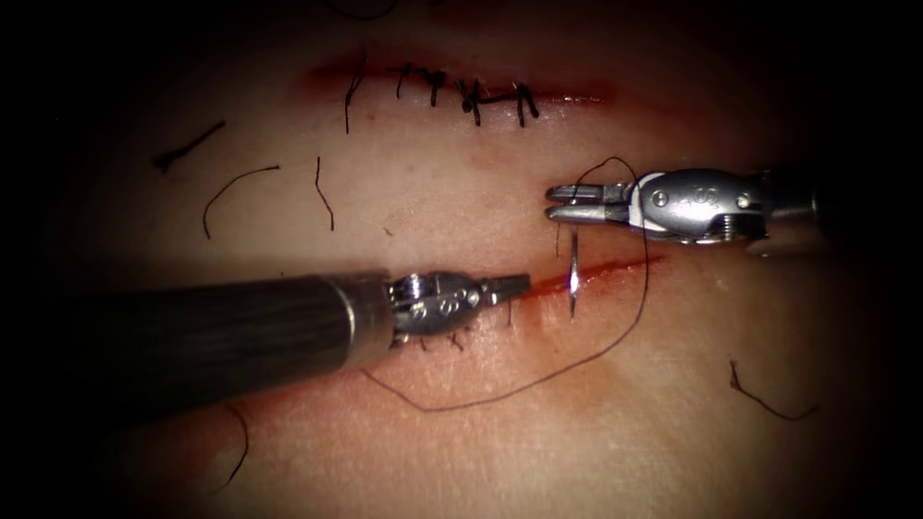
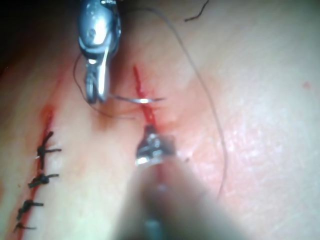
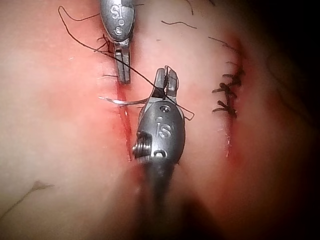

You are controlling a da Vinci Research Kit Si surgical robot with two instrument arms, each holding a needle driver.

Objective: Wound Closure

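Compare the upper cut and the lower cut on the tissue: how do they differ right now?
The upper cut carries a row of dark stitches; the lower cut has an open red stretch right of the left pincer. The needle crosses the lower cut, held by the right pincer; nothing works at the upper cut. The thread trails below the lower cut. Both run side to side across the tissue and show red fluid.

The tissue [image 1: 461,192] carries cut ends of thread [image 1: 236,187] and red fluid [image 1: 615,272].
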